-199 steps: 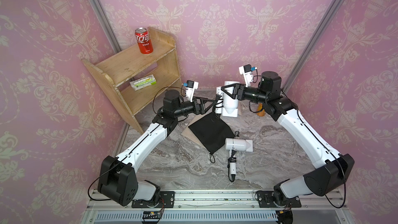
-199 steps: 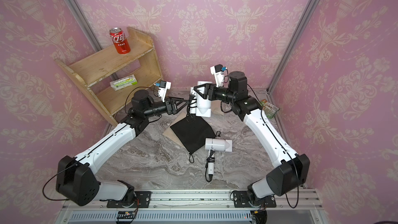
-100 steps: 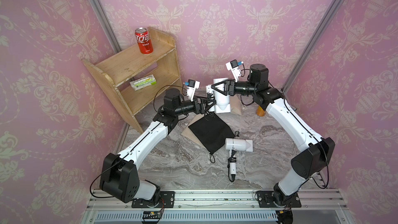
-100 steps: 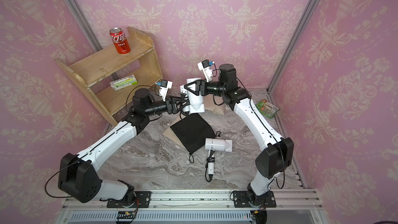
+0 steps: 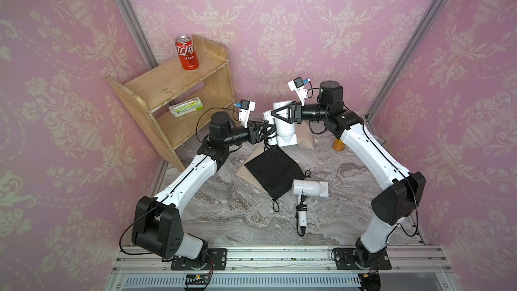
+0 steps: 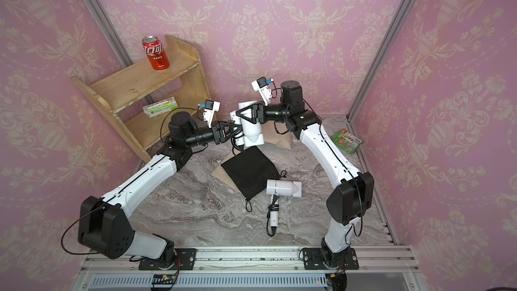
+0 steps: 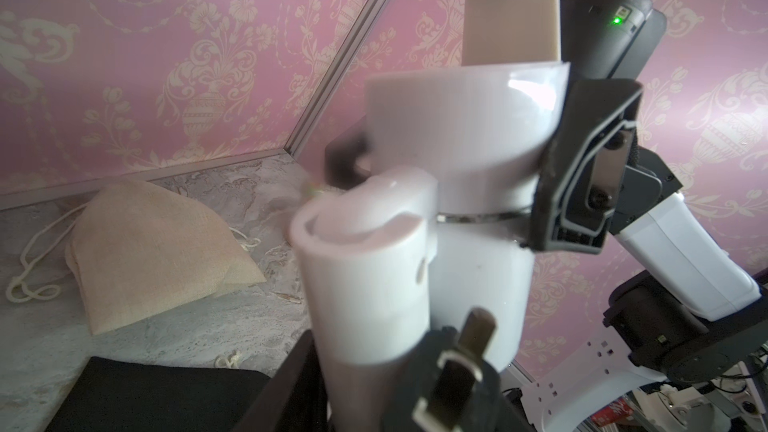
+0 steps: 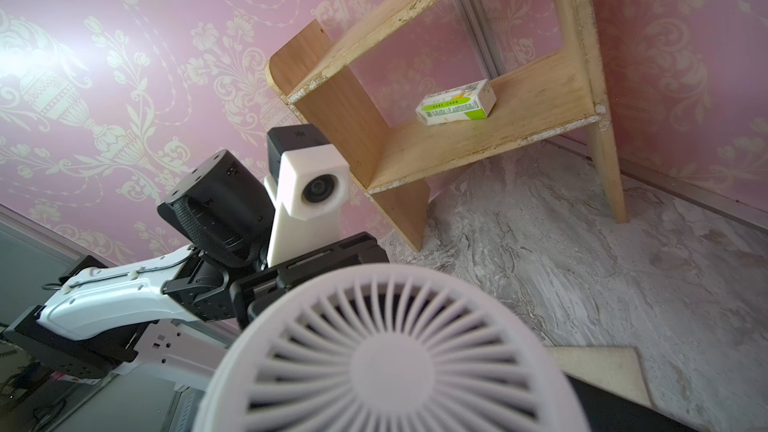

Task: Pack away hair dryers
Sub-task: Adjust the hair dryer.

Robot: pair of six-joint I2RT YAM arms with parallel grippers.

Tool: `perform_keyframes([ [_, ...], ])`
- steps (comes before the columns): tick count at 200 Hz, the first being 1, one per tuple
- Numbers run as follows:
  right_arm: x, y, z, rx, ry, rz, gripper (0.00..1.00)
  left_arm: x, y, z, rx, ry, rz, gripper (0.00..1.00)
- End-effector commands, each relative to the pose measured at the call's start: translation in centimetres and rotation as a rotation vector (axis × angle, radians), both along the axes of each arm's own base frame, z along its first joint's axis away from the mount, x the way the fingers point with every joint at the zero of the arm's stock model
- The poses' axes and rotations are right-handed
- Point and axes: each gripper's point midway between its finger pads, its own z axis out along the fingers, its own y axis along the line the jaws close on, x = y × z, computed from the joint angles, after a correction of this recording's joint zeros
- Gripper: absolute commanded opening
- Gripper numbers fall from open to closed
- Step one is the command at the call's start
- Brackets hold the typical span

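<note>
White short-barrelled plastic hair dryer (image 5: 286,135) aloft, right gripper (image 5: 280,113) clamped on barrel, left gripper (image 5: 265,131) jaws flanking handle, grip unclear.

Not much to read here. We can make out white Chinese brand lettering on the red can (image 5: 187,53) on the top board of the wooden shelf (image 5: 167,85), with fine print under it too small for us. The green-and-white box (image 8: 457,102) and the green packet (image 6: 347,141) have print we can't decipher.
</note>
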Motion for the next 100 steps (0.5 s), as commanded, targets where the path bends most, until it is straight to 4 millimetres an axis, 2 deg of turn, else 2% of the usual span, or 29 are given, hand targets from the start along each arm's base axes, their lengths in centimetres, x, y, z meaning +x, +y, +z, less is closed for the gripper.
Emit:
perform_keyframes([
  [1, -2.7, 1.3, 3.5, 0.058, -0.094, 0.133, 0.58, 0.4, 0.2, 1.3, -0.038, -0.008, 0.000, 0.27],
  [47, -3.0, 2.0, 3.8, 0.067, -0.095, 0.156, 0.58, 0.2, 0.4, 1.9, -0.057, -0.014, 0.003, 0.25],
  [52, -3.0, 2.1, 3.8, 0.066, -0.094, 0.159, 0.59, 0.1, 0.4, 1.9, -0.060, -0.015, 0.001, 0.27],
  [63, -3.2, 2.4, 3.8, 0.065, -0.097, 0.173, 0.59, 0.2, 0.3, 2.0, -0.068, -0.011, -0.003, 0.39],
  [82, -3.6, 3.0, 3.9, 0.062, -0.106, 0.187, 0.59, 0.3, 0.3, 1.9, -0.073, -0.006, -0.002, 0.48],
  [100, -4.0, 3.2, 4.2, 0.066, -0.119, 0.198, 0.59, 0.3, 0.2, 2.1, -0.082, -0.005, -0.006, 0.47],
])
